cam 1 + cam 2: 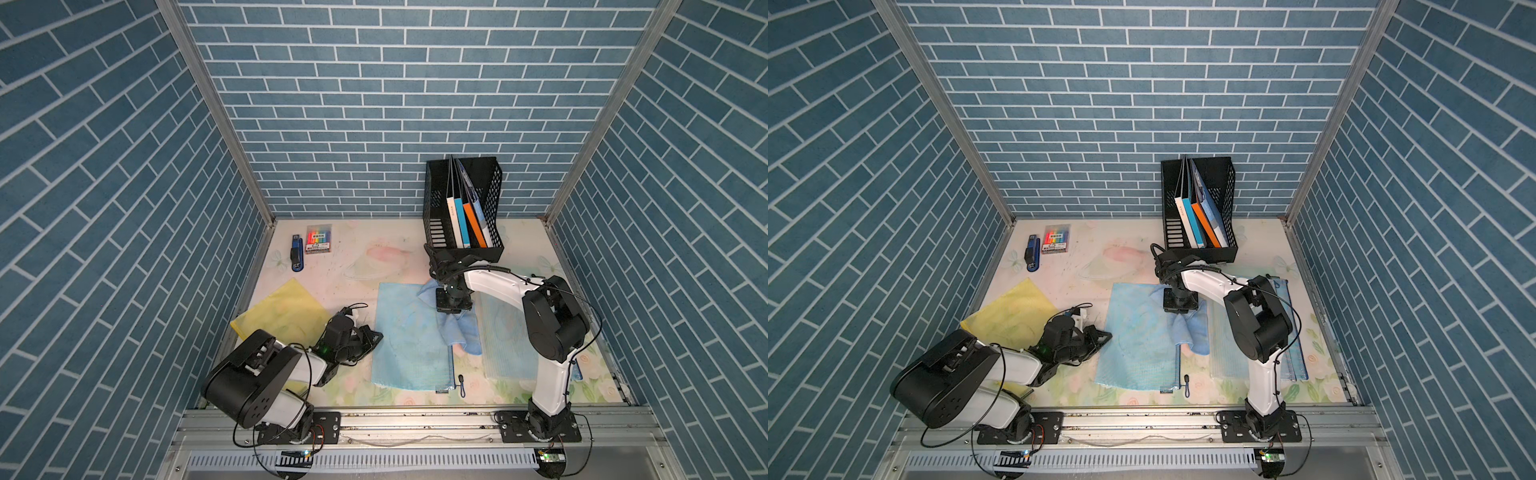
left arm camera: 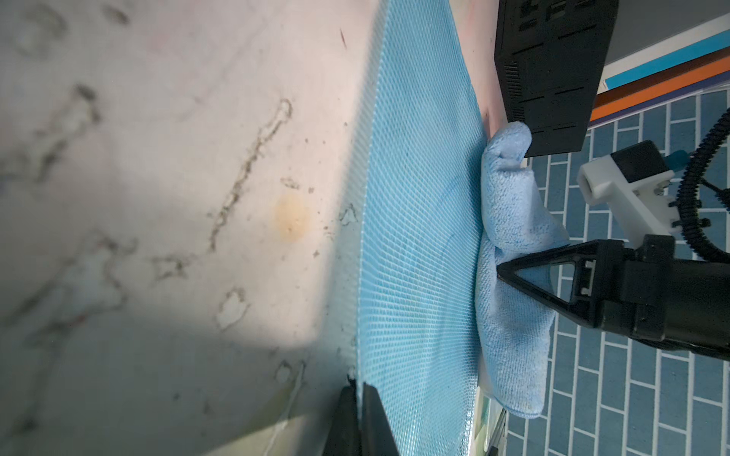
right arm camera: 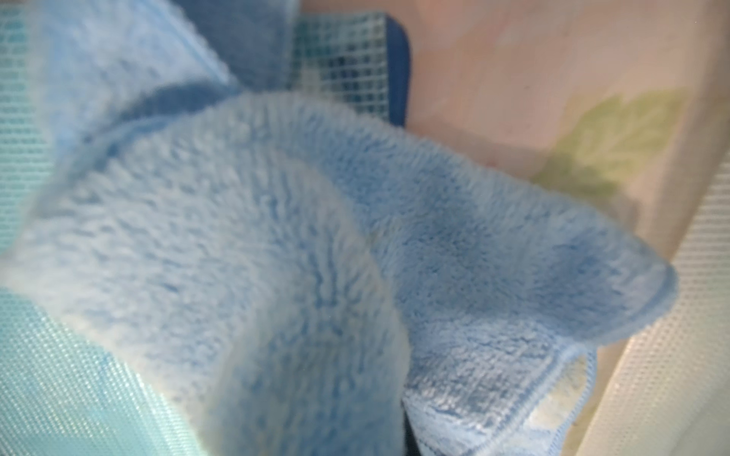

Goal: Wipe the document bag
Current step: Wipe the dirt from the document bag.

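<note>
Left gripper (image 1: 374,336) jaws are pressed together at the left edge of the blue document bag (image 1: 409,345), which is laid flat mid-table, apparently to anchor it. Cloth (image 1: 459,336) is pinched by right gripper (image 2: 501,273) and pressed onto the bag's right side for wiping.
</note>
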`<control>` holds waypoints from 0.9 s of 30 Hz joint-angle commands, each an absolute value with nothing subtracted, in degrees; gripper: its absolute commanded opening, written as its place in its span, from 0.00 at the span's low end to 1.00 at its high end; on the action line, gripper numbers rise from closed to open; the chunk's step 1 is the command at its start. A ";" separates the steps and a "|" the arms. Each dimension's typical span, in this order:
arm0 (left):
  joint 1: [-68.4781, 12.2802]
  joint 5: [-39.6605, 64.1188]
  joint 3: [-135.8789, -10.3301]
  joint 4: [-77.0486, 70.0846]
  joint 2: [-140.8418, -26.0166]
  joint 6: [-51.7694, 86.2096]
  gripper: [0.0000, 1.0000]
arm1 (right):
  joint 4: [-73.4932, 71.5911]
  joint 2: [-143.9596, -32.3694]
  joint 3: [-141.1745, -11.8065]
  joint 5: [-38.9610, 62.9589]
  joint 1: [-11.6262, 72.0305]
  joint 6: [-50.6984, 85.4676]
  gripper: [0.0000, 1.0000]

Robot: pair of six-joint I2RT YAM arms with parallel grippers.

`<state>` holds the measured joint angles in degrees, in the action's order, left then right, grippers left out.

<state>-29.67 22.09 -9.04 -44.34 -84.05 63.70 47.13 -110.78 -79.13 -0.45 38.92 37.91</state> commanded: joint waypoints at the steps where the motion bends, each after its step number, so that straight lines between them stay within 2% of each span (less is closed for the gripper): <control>1: -29.97 21.16 -9.10 -43.86 -85.30 64.12 0.00 | 46.76 -112.76 -83.40 0.94 43.64 38.62 0.00; 8: -29.93 21.30 -8.70 -50.06 -88.01 67.74 0.00 | 48.54 -121.82 -96.33 4.77 56.61 41.64 0.00; 11: -29.97 21.36 -9.20 -53.30 -89.65 70.44 0.00 | 46.02 -120.96 -94.42 7.32 57.82 43.76 0.00; 17: -29.97 20.50 -10.69 -52.91 -89.57 70.93 0.00 | 50.64 -115.46 -87.18 0.52 54.05 41.32 0.00; 23: -29.99 18.48 -9.89 -53.50 -89.03 71.57 0.00 | 51.11 -102.53 -73.52 -4.31 44.71 39.84 0.00; 27: -30.05 18.33 -10.10 -53.89 -89.47 71.89 0.00 | 51.53 -100.02 -72.06 -5.03 42.92 39.24 0.00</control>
<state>-29.78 19.62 -10.00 -52.69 -89.58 71.57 49.82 -101.25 -72.60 -2.94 41.89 40.14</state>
